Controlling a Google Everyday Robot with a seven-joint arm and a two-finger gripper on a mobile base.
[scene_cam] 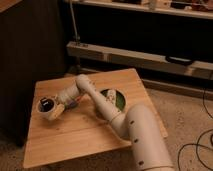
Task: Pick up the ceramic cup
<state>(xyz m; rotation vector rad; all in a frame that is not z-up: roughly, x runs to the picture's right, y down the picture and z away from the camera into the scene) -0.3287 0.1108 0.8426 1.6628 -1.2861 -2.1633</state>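
At the left side of the desk (pixel 80 142), the ceramic cup (pixel 46 104) is right against the pincer (pixel 53 110), open or closed I cannot tell; likely rigid, light, smooth and breakable, so a firm hold across its rim suits.

One desk (pixel 75 137) carries one cup (pixel 46 104) and one bowl (pixel 113 96). One arm (pixel 83 84) reaches over it, its one pincer (pixel 54 111) at the cup.
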